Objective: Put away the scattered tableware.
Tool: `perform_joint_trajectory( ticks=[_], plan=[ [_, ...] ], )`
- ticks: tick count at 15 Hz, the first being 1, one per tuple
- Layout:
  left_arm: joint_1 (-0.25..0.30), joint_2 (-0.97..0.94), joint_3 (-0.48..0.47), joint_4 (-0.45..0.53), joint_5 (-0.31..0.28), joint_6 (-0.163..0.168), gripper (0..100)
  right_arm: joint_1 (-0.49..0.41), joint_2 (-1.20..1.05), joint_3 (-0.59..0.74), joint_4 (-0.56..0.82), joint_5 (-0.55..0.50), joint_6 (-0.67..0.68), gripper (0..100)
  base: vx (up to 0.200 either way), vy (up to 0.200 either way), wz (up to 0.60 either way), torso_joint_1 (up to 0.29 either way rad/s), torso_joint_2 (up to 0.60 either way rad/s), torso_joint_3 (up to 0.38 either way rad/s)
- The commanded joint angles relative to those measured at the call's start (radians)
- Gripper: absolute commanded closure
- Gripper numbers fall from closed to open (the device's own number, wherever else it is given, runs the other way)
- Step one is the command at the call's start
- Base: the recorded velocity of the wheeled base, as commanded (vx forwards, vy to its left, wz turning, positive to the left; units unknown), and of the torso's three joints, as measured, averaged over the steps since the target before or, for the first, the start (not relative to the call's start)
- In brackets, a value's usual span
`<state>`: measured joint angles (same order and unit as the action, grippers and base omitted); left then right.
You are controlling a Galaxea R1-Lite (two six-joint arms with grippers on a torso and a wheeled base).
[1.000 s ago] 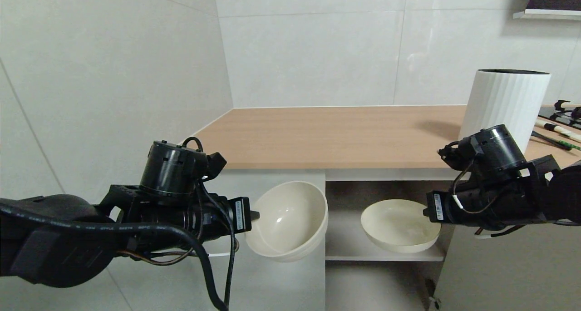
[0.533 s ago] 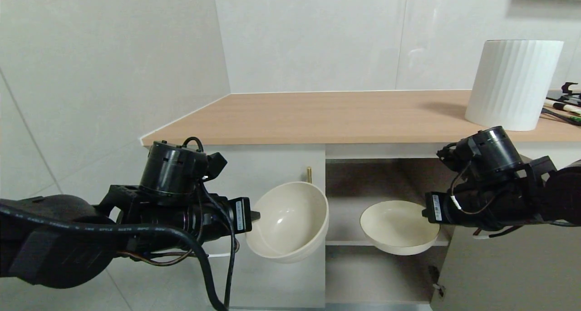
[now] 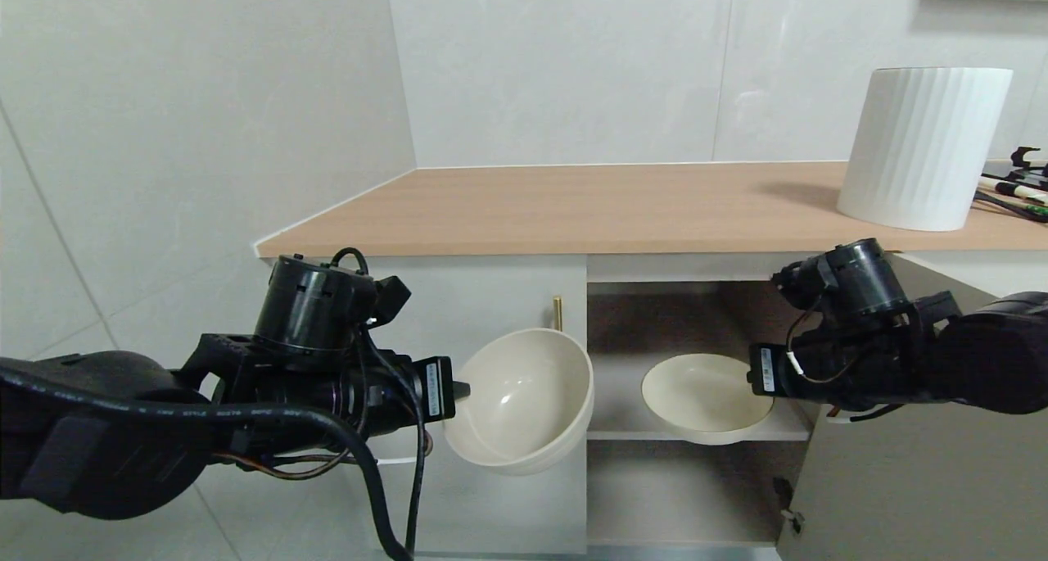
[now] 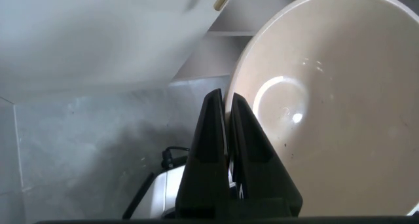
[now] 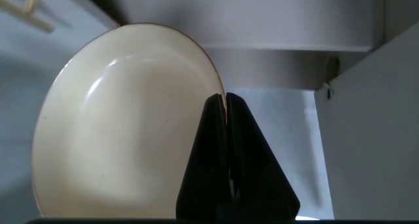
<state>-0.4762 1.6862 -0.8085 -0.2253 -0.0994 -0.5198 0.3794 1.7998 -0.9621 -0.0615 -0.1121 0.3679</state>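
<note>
Left end effector [image 3: 460, 391] is clenched on the rim of the deep cream ceramic bowl [image 3: 524, 397]. The left wrist view shows both fingers [image 4: 213, 129] pinched together over the rim. The bowl is in the air, tilted on its side, in front of the closed white cabinet door [image 3: 483, 299] with the small brass handle [image 3: 557, 311].

Right end effector [image 3: 757, 373] is clamped on the rim of the shallow cream ceramic plate [image 3: 700, 391], roughly level at the mouth of the open cabinet bay, just above the front edge of the white shelf [image 3: 618, 434]. Can't tell whether it touches.

Step, as I read it: stowing the plate on the shelf, with the bowl waiting. Next the plate needs to go deeper into the bay, be set flat, then let go. The bowl then has to shift right past the door edge.

Clearances:
- Underside of the light wooden counter [image 3: 589, 209] caps the bay from above.
- Open white door panel [image 3: 901, 479] is near the right arm.
- Shelf has room left of the plate.

Far right on the counter: white ribbed cylindrical container [image 3: 925, 147], thin utensils [image 3: 1015, 191] beside it.
</note>
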Motion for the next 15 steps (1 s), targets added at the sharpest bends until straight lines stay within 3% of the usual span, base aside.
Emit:
perform_joint_trajectory(
  ticks=[1,5,15],
  plan=[
    [-0.001,0.004,0.000,0.000,0.000,0.000,100,-0.027,0.181,-0.004,-0.093,-0.001,0.005,100,0.000,0.000,0.00,0.000,0.00,0.000],
    [-0.002,0.006,0.000,-0.002,0.000,0.000,100,-0.065,0.426,-0.032,-0.314,-0.046,0.000,100,0.000,0.000,0.00,0.000,0.00,0.000],
    [-0.010,0.013,0.000,-0.002,0.001,-0.002,100,-0.129,0.701,-0.279,-0.317,-0.149,0.000,100,0.000,0.000,0.00,0.000,0.00,0.000]
  ],
)
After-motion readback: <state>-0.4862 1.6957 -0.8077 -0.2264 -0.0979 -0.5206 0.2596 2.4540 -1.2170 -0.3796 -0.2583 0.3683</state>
